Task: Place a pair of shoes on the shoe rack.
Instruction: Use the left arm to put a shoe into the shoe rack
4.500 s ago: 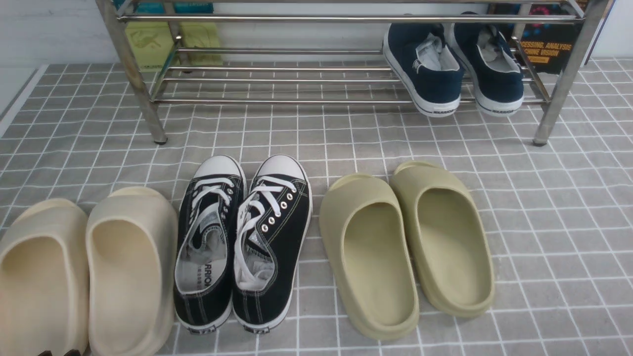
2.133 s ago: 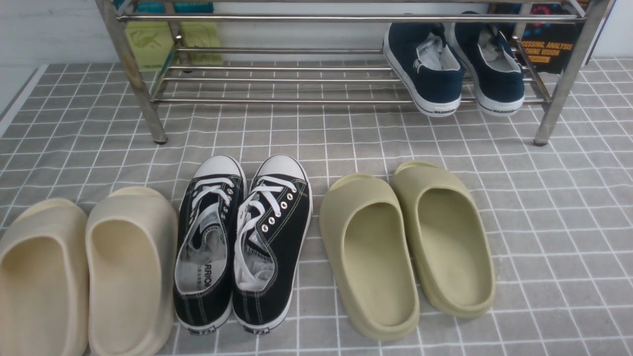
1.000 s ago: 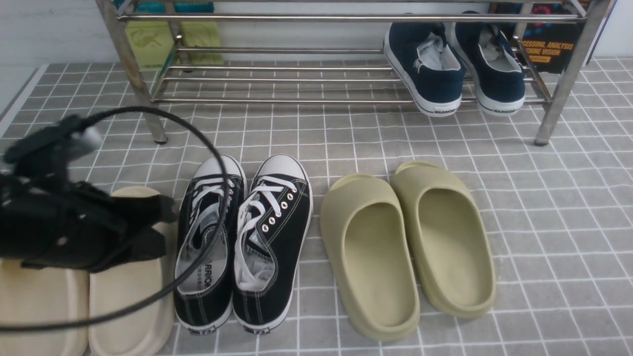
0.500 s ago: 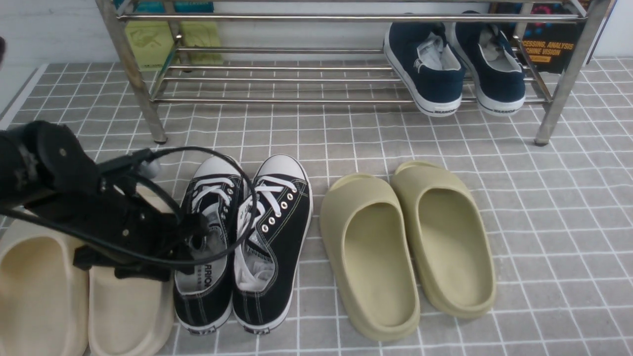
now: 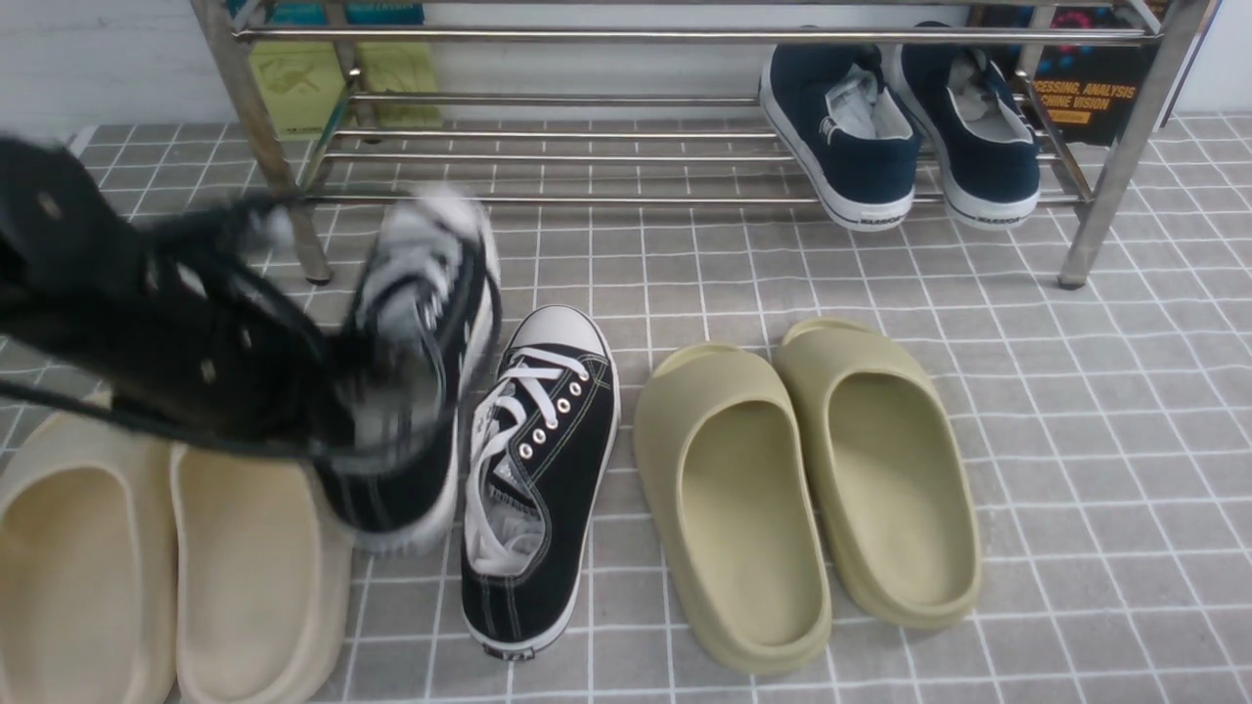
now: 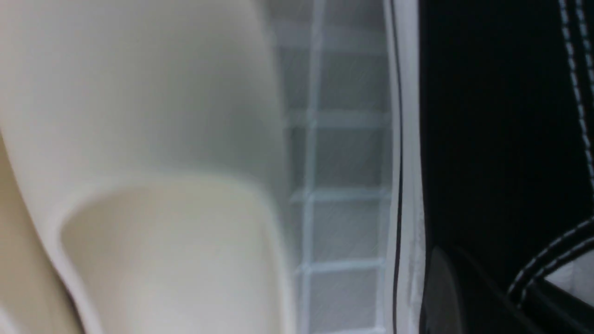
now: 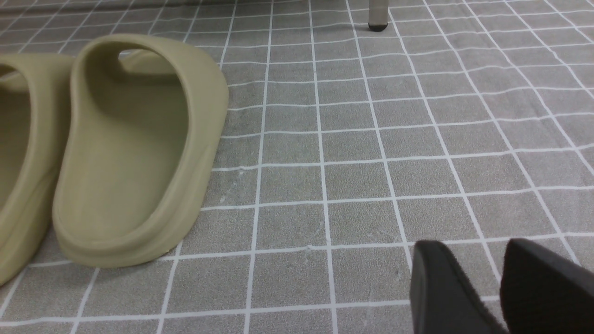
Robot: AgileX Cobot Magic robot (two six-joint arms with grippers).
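My left gripper (image 5: 333, 411) is shut on the left black sneaker (image 5: 421, 323) and holds it off the floor, toe towards the shoe rack (image 5: 587, 37); arm and shoe are motion-blurred. In the left wrist view the gripper (image 6: 492, 297) grips this sneaker's black side wall (image 6: 487, 116), one finger outside and one inside. The other black sneaker (image 5: 538, 469) lies on the checked cloth. The rack's lower shelf (image 5: 548, 156) is bare on its left and middle. My right gripper (image 7: 473, 246) is slightly open and empty, low over the cloth.
Two navy slip-ons (image 5: 851, 137) sit on the lower shelf's right end. Cream slides (image 5: 254, 587) lie under my left arm, also in the left wrist view (image 6: 162, 185). Olive slides (image 5: 734, 508) lie right of the sneaker, near my right gripper (image 7: 134, 148). A rack leg (image 7: 378, 14) stands beyond.
My left arm came in from the left, closed on the left black sneaker and lifted it up and towards the rack. The other sneaker and the slides stayed put.
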